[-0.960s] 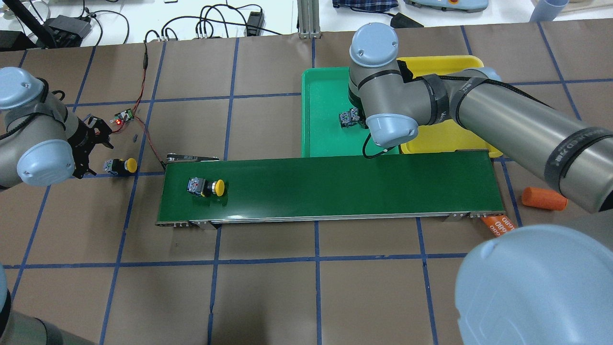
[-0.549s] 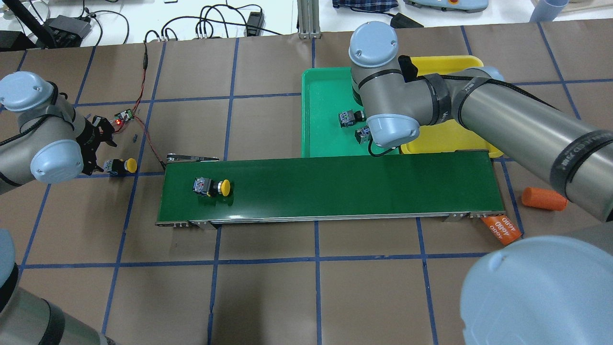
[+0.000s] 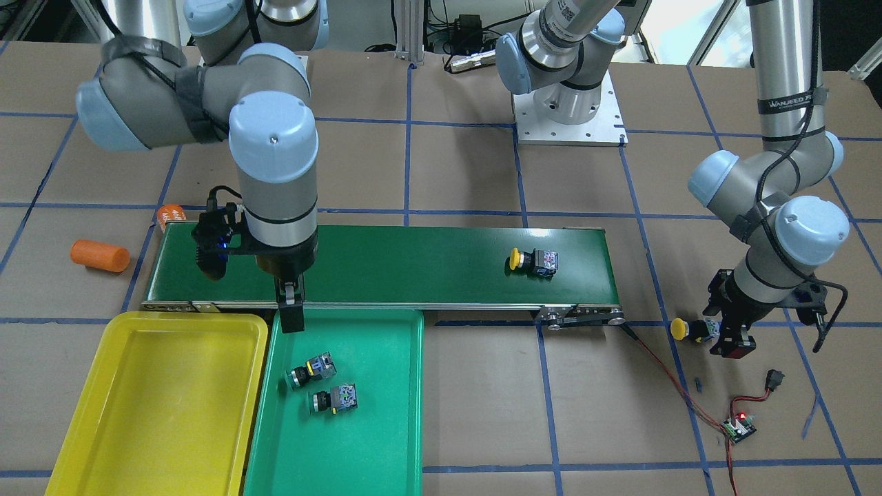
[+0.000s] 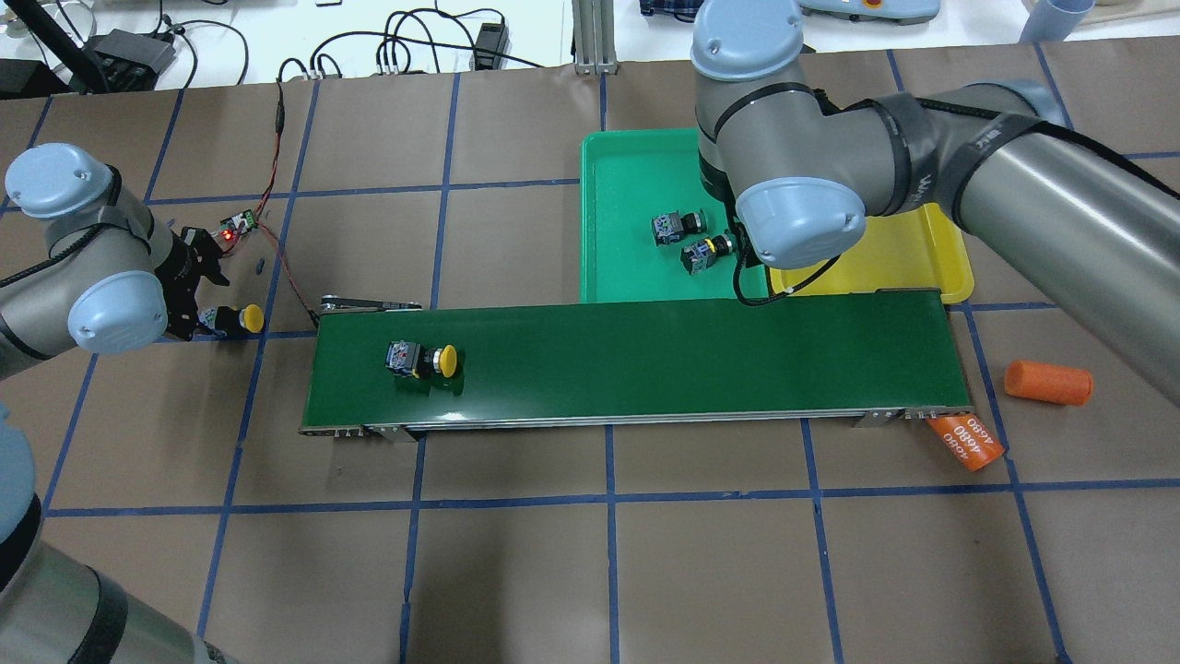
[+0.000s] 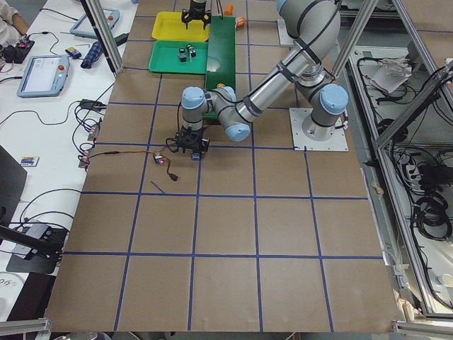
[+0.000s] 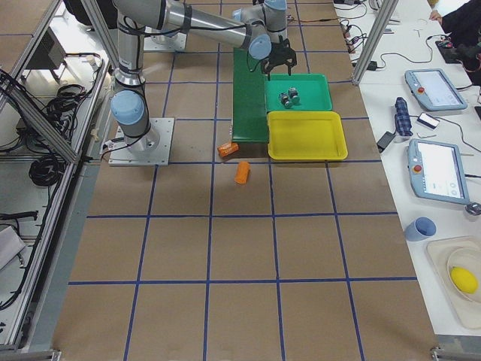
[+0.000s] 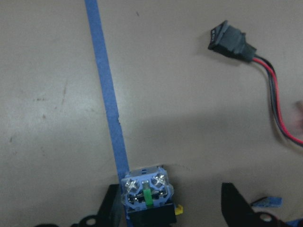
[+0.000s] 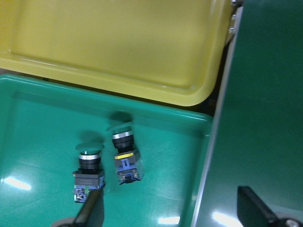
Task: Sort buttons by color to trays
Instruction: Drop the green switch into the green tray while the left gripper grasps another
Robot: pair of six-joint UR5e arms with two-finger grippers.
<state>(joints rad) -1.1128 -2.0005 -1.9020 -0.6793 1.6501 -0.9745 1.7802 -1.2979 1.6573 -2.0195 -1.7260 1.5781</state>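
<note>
Left claw: in your left wrist view, the left gripper (image 7: 171, 208) is released at the bottom edge, its fingers spread either side of the loose yellow button (image 7: 148, 198). The switch body sits close to the left-hand finger, with a clear gap to the right-hand one; you cannot tell whether they touch.
Loose yellow button: it lies on the brown table, on a blue tape line (image 7: 106, 94), off the conveyor belt's (image 4: 691, 350) left end in your overhead view.
Right claw: the right gripper (image 8: 171, 210) is released and holds nothing. In the front-facing view it hangs over the seam between belt and green tray (image 3: 386, 427).
Green buttons: both green buttons (image 4: 675, 227) lie on their sides, close together, in the green tray, in the half nearer the yellow tray (image 4: 885, 258).
Yellow tray: it sits edge to edge with the green one; no button shows on the parts you can see.
Belt yellow button: the belt yellow button (image 4: 421, 360) lies on its side near the belt's left end in the overhead view, cap pointing right.
Also in frame: a plain orange cylinder (image 4: 1048, 382) and a printed "4680" cylinder (image 4: 963, 441) lie lower right overhead; a black switch on red wires (image 7: 232, 40) lies upper right in the wrist view.
</note>
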